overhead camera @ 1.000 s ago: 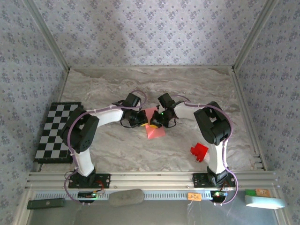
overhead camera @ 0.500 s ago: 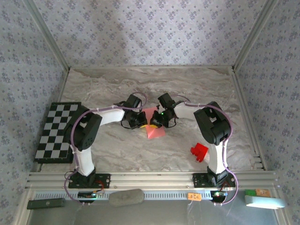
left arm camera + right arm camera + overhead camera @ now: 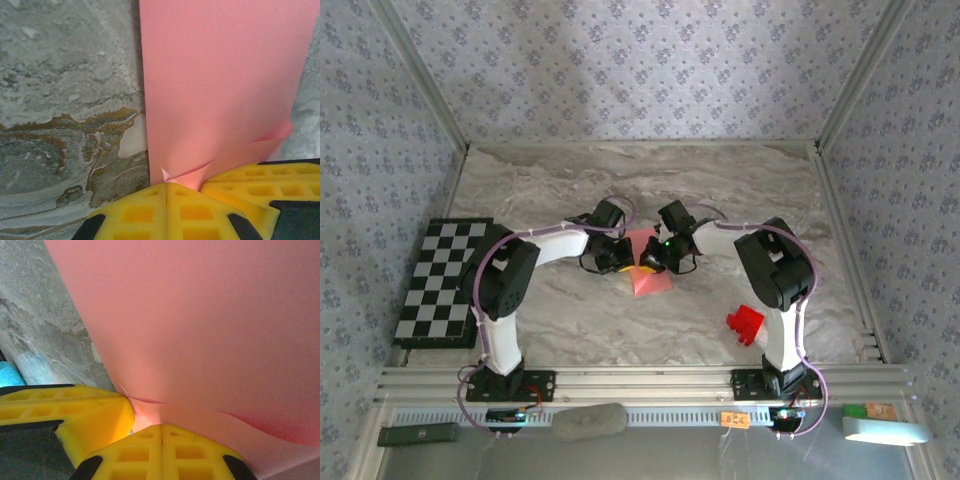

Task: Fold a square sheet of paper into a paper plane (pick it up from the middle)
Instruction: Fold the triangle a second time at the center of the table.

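The marbled surface [image 3: 740, 190] carried a chequered board [image 3: 440, 280] at its 9 o'clock edge. The two arms reached in from 6 o'clock and met near the middle, the left arm [image 3: 505, 290] bent at its elbow beside the board.

Between the wrists lay the square sheet of paper [image 3: 650, 280], just short of the surface's centre. Its visible part ran long from 12 to 6 o'clock, the near end tipped slightly toward 5. A small red block [image 3: 745, 325] sat at about 4 o'clock from the sheet, well apart from it.

The left pincer [image 3: 166, 189] came at the sheet from 9 o'clock and the right pincer [image 3: 161, 430] from 3 o'clock, their yellow fingers almost touching. Each was fully closed, pads together, nipping a raised crease of the sheet at its tips.

Since a second before, the left arm's elbow had swung a little toward the centre. The sheet, the block and the board lay where they had been.
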